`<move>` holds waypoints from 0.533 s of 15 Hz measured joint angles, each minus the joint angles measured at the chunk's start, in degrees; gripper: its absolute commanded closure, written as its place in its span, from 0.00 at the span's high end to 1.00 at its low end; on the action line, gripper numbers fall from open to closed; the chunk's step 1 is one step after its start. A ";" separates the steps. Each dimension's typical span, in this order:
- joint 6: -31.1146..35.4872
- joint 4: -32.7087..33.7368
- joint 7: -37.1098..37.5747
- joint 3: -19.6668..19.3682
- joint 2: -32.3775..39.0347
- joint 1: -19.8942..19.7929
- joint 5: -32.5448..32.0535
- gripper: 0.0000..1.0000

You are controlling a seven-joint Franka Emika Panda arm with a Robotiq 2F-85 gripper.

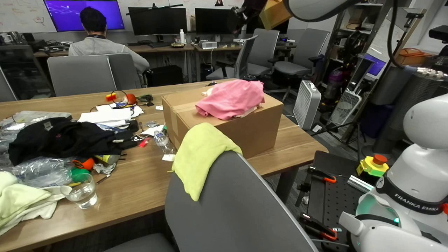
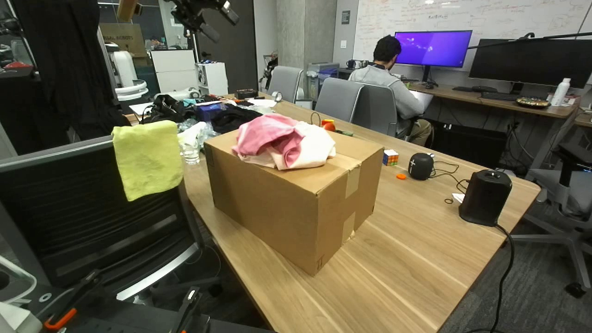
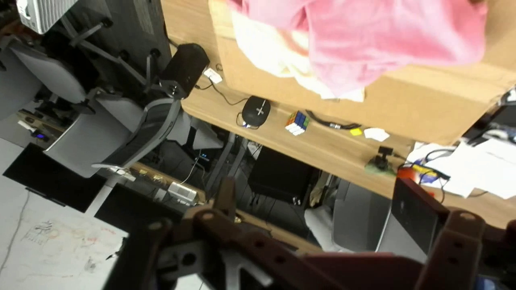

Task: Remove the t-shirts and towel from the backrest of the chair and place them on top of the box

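A heap of pink cloth and cream cloth, apparently the t-shirts, rests on top of the brown cardboard box. How many garments it holds I cannot tell. The yellow-green towel hangs over the top edge of the grey chair backrest, beside the box; its other face shows in an exterior view. My gripper is high up, well above the table. In the wrist view its fingers stand wide apart with nothing between them, and the pink cloth lies past them at the top.
The box stands on a wooden table. Around it are a water bottle, a glass, a black cloth, a pale cloth, a black speaker and a puzzle cube. A person sits behind the table.
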 measured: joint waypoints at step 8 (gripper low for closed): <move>-16.49 -0.09 -8.47 -15.95 5.93 25.22 -4.20 1.00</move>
